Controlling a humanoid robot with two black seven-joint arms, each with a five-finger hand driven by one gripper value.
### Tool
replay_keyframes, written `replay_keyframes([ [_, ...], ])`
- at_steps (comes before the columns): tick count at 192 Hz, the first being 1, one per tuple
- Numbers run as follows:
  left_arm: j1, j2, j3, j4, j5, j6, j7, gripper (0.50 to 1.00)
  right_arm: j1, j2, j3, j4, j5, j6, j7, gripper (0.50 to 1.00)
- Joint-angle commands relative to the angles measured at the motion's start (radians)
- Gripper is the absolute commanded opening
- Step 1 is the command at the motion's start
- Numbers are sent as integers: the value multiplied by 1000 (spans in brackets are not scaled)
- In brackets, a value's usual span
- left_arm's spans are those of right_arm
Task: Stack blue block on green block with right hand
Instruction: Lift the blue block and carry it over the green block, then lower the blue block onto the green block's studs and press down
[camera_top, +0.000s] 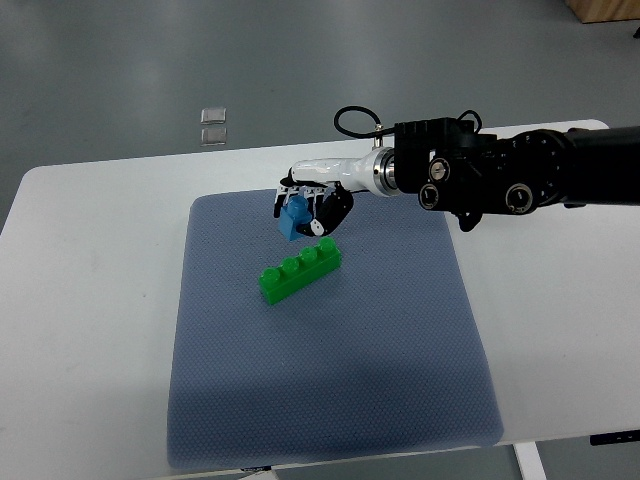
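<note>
A: From the top view, how far along is it?

B: The pickup looks done. The right hand (312, 205) has its fingers closed around the blue block (293, 219), held just beyond the far side of the green block (300, 270), above the blue mat (330, 380)

A: What's left?

B: Bringing it over the green studs, pressing down, letting go. The left hand isn't visible

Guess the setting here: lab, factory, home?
Most likely a robotics lab or test room. A bare white table carries only a blue-grey mat and toy bricks: a green block and the blue block held in the right hand. Plain grey floor beyond.
</note>
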Motion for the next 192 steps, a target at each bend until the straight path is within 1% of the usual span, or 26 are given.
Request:
replay_keyframes([
  [1, 0, 0, 0, -1, 0, 0, 0, 1000, -16, -2, 0, -1, -16, -8, 0, 517],
  [104, 0, 0, 0, -1, 0, 0, 0, 1000, -57, -5, 1, -1, -34, -11, 0, 519],
  [116, 0, 0, 0, 1, 0, 0, 0, 1000, -67, -3, 1, -2, -36, -28, 0, 521],
  [192, 0, 0, 0, -1, 0, 0, 0, 1000, -84, 0, 1, -5, -59, -30, -2, 525],
])
